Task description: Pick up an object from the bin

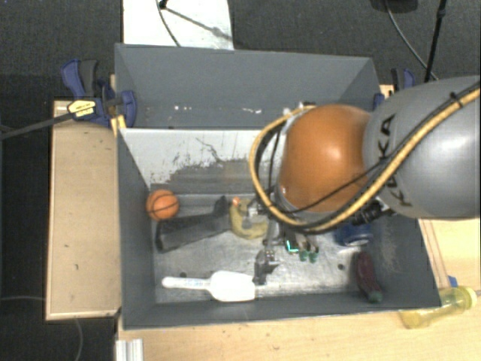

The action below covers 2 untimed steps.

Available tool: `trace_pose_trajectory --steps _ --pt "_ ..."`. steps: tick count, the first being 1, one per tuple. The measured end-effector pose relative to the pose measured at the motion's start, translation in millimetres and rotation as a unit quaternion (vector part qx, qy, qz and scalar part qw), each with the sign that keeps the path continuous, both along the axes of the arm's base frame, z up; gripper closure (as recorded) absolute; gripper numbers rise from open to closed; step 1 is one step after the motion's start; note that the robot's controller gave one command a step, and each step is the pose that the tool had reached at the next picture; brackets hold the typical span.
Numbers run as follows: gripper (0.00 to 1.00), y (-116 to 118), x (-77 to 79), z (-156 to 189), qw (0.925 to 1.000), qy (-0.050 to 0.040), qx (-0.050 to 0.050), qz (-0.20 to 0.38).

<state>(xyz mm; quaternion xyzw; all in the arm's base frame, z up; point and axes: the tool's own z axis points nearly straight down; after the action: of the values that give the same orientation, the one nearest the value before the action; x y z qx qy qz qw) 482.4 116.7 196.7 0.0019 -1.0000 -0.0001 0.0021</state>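
My gripper [263, 268] hangs below the arm's orange cover, low over the bin floor near the front middle. Just in front of it and to its left lies a white scoop-like spoon [216, 286], its broad end close to the gripper's tip. A yellowish tape roll [243, 221] lies right behind the gripper, partly under the arm. Nothing is seen held in the gripper.
A long black handle-shaped thing [191, 229] lies left of the roll, with a small orange ball [162, 204] behind it near the left wall. A dark maroon thing [367, 275] sits in the front right corner, and a blue thing [352, 237] is half hidden under the arm.
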Motion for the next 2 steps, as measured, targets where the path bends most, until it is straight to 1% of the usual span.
trace_pose_trajectory --steps 1,2 --pt "0.00 0 1.7 3 1.0000 -0.0033 0.000 -0.002" --pt "0.00 8 1.7 -45 0.9998 -0.0070 0.001 0.019"
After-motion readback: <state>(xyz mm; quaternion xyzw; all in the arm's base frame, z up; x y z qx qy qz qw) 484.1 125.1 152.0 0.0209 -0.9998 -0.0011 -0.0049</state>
